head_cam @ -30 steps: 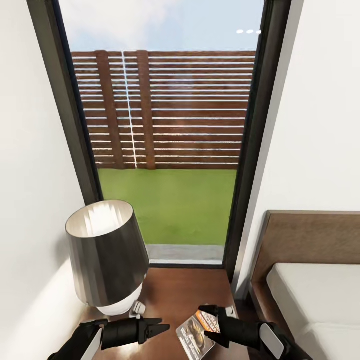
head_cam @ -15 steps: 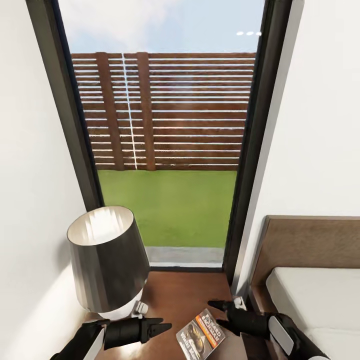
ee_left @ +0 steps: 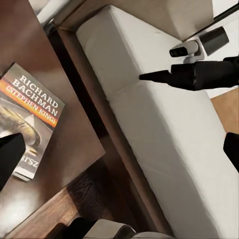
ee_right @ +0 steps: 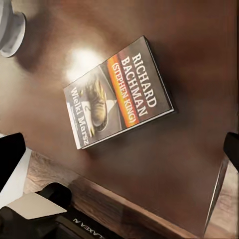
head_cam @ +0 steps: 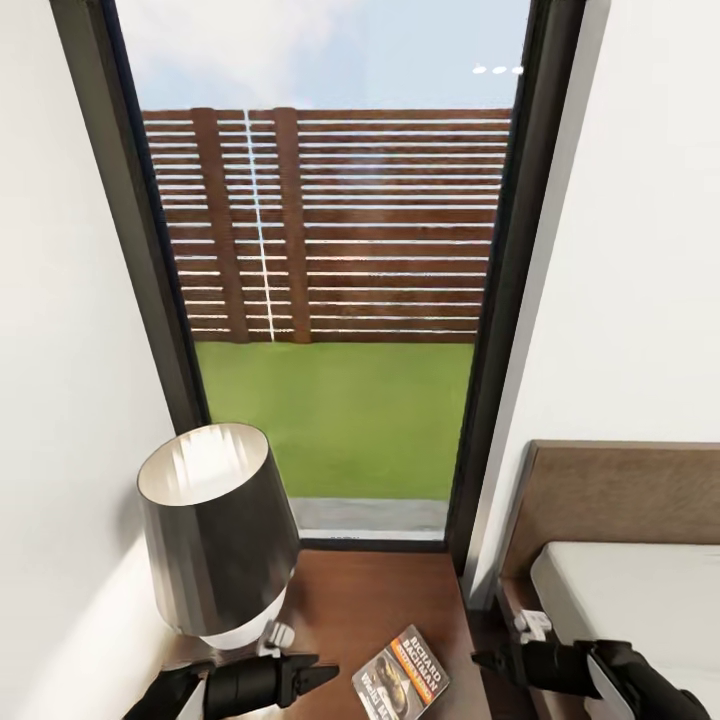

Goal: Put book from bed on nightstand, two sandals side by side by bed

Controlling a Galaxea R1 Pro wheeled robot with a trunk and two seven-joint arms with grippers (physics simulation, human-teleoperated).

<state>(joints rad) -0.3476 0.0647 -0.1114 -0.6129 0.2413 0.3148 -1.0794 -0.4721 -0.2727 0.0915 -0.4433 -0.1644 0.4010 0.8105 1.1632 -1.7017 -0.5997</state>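
A tall dark-framed window (head_cam: 340,300) looks onto grass and a slatted fence, between white walls. Below right lies the bed (head_cam: 630,590) with its pale mattress. The nightstand (head_cam: 370,610) carries a lamp (head_cam: 215,530) and the book (head_cam: 402,675), lying flat and untouched. The right wrist view shows its cover lettering. Left end effector (head_cam: 318,676) hovers spread beside the book; right end effector (head_cam: 492,661) hangs over the bed's edge, fingers spread.

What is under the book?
The book lies flat on the brown wooden nightstand, near the lamp. The wood directly beneath its cover is hidden, so anything tucked there cannot be seen.
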